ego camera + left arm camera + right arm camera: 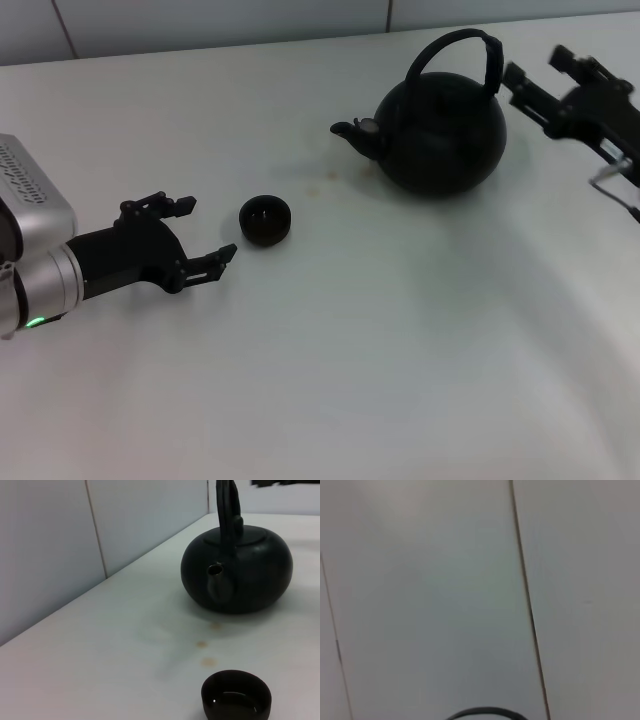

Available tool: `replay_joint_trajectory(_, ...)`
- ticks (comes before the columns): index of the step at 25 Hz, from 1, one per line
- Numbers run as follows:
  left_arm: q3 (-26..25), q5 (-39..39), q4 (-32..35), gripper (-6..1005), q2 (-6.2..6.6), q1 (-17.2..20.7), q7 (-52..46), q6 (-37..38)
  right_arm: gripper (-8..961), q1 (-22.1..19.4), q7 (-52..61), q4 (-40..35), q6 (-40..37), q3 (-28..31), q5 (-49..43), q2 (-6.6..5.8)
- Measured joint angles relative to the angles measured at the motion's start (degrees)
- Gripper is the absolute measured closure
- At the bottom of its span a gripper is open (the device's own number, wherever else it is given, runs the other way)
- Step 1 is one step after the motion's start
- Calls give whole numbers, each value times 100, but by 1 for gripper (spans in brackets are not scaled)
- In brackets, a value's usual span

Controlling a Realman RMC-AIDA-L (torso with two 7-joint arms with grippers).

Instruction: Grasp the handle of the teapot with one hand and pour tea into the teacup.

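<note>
A plain white tabletop (380,350) runs back to a pale panelled wall (200,25) along its far edge; the surface is matte, with a few faint tan stains between cup and pot, visible in the left wrist view.

Nearest, toward the left edge, the left gripper (195,237) rests low over the table with its fingers spread wide and holding nothing. It points at the teacup (265,220), which stands just beside its fingertips without touching them. I judge this arm is placed to steady or guard the cup while the other pours, or is simply waiting there. The cup sits upright, about midway between near and far edges and left of centre, and the left wrist view shows a glint of liquid or glaze inside; I cannot tell which.

Farther back, toward the far right corner, the teapot (440,135) stands upright, its spout aimed left at the cup, well apart from it. That line-up suits a pour made by carrying the pot leftward and tipping it.

The handle (462,50) arches over the lid, its thicker sleeve on the right side. The right gripper (540,80) hangs just beside that sleeve at the far right edge, fingers parted, not closed on it: they are still opening as the arm moves quickly.
</note>
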Motion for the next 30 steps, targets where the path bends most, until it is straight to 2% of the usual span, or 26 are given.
replay_joint_trajectory(2, -33, 0, 2, 191, 0, 13, 0, 0, 440, -198, 145, -3, -368, -78, -60, -12)
replay_joint_trajectory(5, -94, 1, 4, 191, 0, 41, 0, 4, 230, -377, 308, -100, -1058, -339, -592, -22)
replay_joint_trajectory(6, -94, 1, 4, 191, 0, 41, 0, 4, 208, -386, 350, -179, -1242, -454, -882, -24)
replay_joint_trajectory(8, -100, 1, 6, 191, 0, 51, 0, 7, 164, -304, 563, -416, -1283, -753, -1511, -22)
replay_joint_trajectory(10, -106, 1, 15, 191, 0, 59, -10, 11, 120, -112, 830, -565, -995, -994, -1937, -8)
replay_joint_trajectory(14, -90, 1, 52, 191, -1, 62, -46, 22, 120, 320, 1091, -611, -167, -1566, -2241, 7)
replay_joint_trajectory(16, -83, 1, 58, 191, -7, 51, -71, 27, 120, 403, 1157, -653, -25, -1722, -2242, 8)
replay_joint_trajectory(30, -55, 1, 60, 191, -9, 49, -132, 26, 121, 495, 2085, -1279, 122, -1912, -2818, 2)
